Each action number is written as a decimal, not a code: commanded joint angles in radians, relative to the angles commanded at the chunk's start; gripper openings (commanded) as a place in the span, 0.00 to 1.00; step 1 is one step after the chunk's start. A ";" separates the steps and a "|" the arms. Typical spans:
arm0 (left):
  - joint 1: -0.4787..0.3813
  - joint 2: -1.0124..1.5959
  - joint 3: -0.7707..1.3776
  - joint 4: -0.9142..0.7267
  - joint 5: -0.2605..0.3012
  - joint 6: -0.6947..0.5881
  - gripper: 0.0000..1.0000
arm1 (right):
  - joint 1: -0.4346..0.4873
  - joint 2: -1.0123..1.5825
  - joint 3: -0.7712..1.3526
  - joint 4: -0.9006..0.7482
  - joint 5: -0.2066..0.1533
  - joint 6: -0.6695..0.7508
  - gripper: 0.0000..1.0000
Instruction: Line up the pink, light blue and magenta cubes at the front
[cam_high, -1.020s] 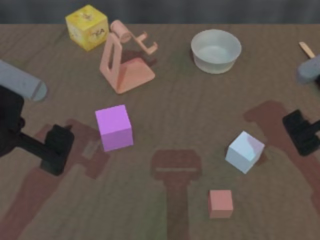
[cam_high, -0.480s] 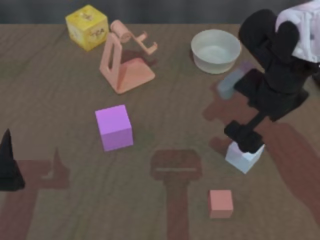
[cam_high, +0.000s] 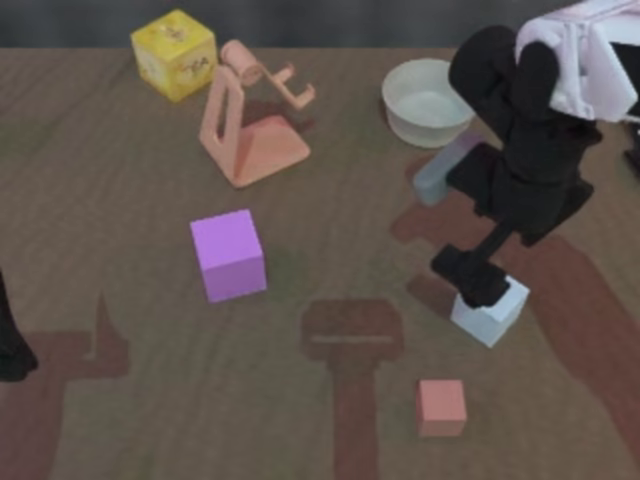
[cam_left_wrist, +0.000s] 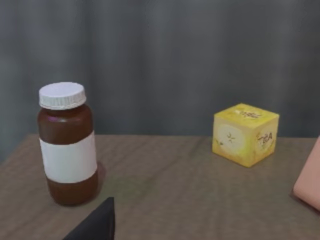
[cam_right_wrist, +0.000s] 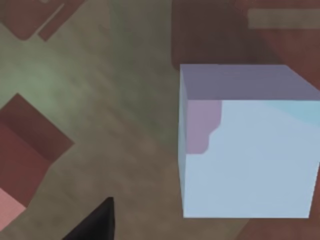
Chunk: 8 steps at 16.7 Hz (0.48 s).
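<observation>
Front: pink cube (cam_high: 441, 407) sitting near bench (cam_high: 120, 200) edge | mid-right: right hand (cam_high: 474, 283) hovering over light blue cube (cam_high: 492, 312) – grasp step starting, finger spread probably open, cannot tell; next: descending, closing | mid-left: magenta cube (cam_high: 229, 254) waiting | left hand (cam_high: 12, 345) idling at left edge | rear: stand (cam_high: 250, 125), bowl (cam_high: 428, 100), yellow cube (cam_high: 175, 53) – not obstructing.

a yellow cube with printed faces (cam_high: 174, 54) sits at the far left of the brown tabletop (cam_high: 120, 220). just right of it stands a salmon-pink angular stand with a hooked arm (cam_high: 250, 120). a pale round bowl (cam_high: 425, 100) rests far right of centre. a brown jar with a white lid and white label (cam_left_wrist: 67, 145) stands upright on the tabletop, well apart from the yellow cube.
</observation>
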 joint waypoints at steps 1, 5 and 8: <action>0.000 0.000 0.000 0.000 0.000 0.000 1.00 | -0.004 0.001 0.001 0.000 0.000 0.000 1.00; 0.000 0.000 0.000 0.000 0.000 0.000 1.00 | -0.001 0.033 -0.044 0.074 0.000 0.000 1.00; 0.000 0.000 0.000 0.000 0.000 0.000 1.00 | 0.000 0.087 -0.114 0.208 0.001 0.002 1.00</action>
